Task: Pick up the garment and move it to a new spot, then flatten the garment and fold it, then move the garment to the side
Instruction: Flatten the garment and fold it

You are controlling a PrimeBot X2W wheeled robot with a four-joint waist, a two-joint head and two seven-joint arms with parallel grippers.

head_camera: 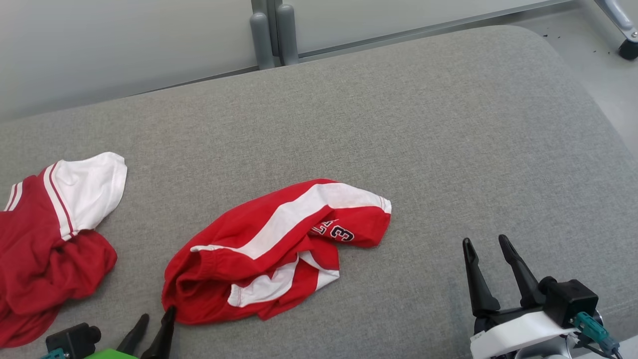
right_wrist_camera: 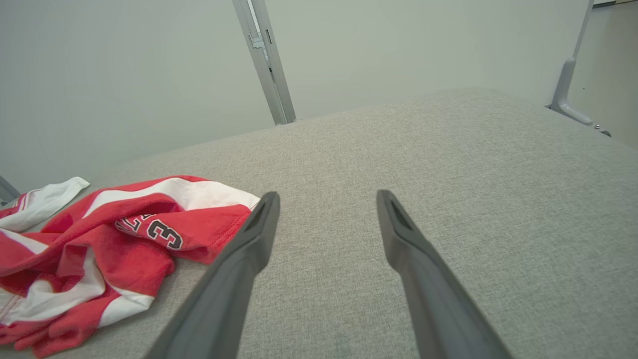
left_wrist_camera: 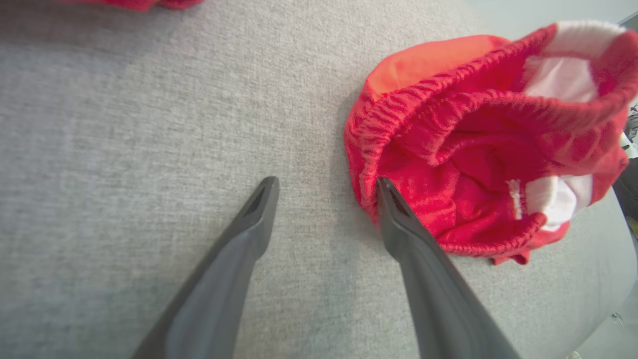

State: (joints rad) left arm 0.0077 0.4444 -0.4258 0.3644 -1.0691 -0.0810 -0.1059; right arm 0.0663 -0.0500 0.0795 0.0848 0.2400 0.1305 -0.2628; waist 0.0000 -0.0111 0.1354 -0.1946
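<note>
The garment [head_camera: 279,249], red shorts with white stripes and a dark number print, lies crumpled on the grey cushioned surface [head_camera: 398,124], waistband toward me. My left gripper [head_camera: 157,319] sits at the bottom left, open, its right fingertip touching the waistband edge. In the left wrist view the gathered waistband of the garment [left_wrist_camera: 473,164] gapes beside the left gripper [left_wrist_camera: 326,187], nothing between the fingers. My right gripper [head_camera: 483,242] stands open at the lower right, apart from the cloth. The right wrist view shows the garment [right_wrist_camera: 124,234] left of the open right gripper [right_wrist_camera: 326,199].
A second red and white garment [head_camera: 50,234] lies bunched at the left edge of the surface. Grey wall panels and a post [head_camera: 274,30] stand behind the far edge. The floor and a chair caster [head_camera: 628,47] show at the top right.
</note>
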